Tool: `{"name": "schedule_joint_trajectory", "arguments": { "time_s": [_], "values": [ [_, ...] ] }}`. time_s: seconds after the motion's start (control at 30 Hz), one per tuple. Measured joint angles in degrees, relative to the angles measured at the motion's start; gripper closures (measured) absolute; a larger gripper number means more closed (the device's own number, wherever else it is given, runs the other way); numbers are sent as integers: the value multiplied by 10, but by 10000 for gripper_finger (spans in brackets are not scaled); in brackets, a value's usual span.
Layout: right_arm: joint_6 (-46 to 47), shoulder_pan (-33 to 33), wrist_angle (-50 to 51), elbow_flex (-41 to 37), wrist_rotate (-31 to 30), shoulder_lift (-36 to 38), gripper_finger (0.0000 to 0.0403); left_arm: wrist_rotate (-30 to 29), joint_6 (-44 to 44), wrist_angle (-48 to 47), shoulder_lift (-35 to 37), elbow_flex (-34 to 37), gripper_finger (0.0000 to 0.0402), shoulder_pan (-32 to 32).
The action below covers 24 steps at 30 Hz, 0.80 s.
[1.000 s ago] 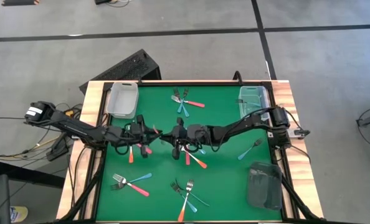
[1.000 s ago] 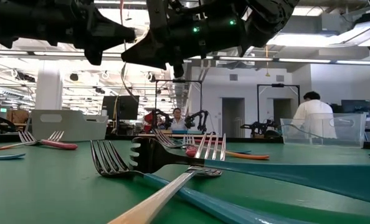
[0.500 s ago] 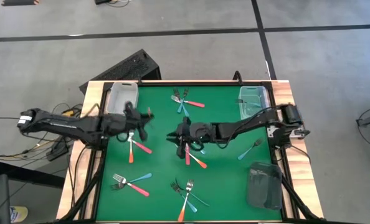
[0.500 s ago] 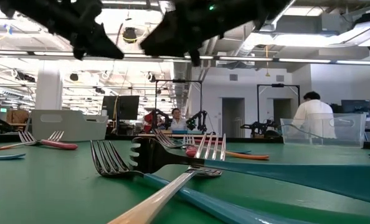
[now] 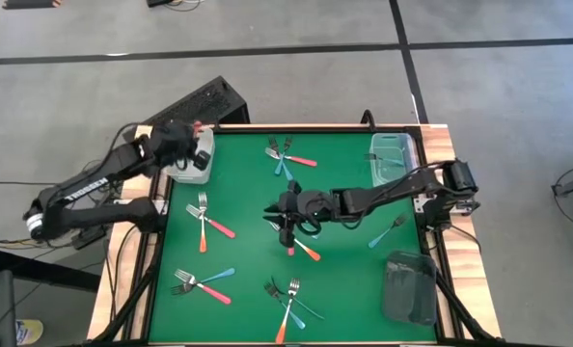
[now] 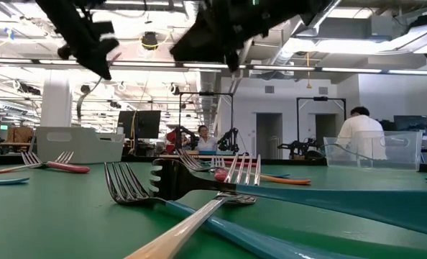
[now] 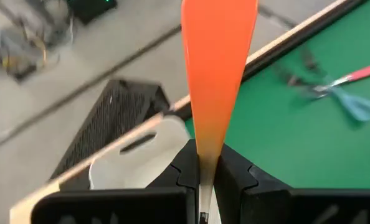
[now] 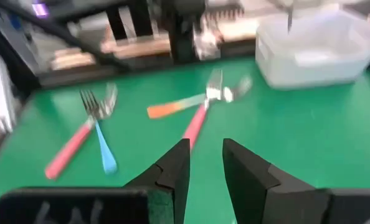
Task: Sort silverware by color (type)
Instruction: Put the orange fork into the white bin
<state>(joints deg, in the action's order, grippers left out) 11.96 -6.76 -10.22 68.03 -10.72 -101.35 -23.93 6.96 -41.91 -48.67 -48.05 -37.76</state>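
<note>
**Left arm holds an orange fork over the far-left bin**

The left gripper [image 5: 192, 140] is clamped on an orange-handled fork [image 7: 217, 74], the handle sticking out past its closed fingers [image 7: 182, 171]. It hangs above the clear bin [image 5: 189, 166] at the far-left corner of the green table [image 5: 344, 280]. The right gripper [image 5: 285, 208] is over the middle of the mat with its fingers [image 8: 172, 168] partly apart and nothing between them, high above a pink fork and an orange fork [image 5: 308, 251]. Other forks lie loose on the mat: a pair near the left edge [image 5: 209, 225], a cluster at the far side [image 5: 288, 158], two groups at the near side [image 5: 288, 299], and a teal one [image 5: 387, 231] towards the right
</note>
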Motion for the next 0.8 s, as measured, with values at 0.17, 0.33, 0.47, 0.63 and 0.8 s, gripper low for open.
{"name": "schedule_joint_trajectory", "arguments": {
  "time_s": [0.17, 0.33, 0.47, 0.63, 0.8],
  "values": [
    [9, -3, 2, 0, 0, -13, 281, 79, 9, -25, -67, 6, 384, -98],
    [15, -8, 14, 0, 0, -14, 281, 87, 6, -22, -132, 6, 374, -155],
    [17, -11, 28, 0, -4, -14, 281, 92, 11, -14, -164, 2, 374, -155],
    [31, -16, 59, 0, -28, -14, 281, 96, 16, -19, -198, 2, 366, -156],
    [36, -39, 81, 0, -135, -13, 281, 41, 40, -15, -225, 2, 345, -144]
  ]
}}
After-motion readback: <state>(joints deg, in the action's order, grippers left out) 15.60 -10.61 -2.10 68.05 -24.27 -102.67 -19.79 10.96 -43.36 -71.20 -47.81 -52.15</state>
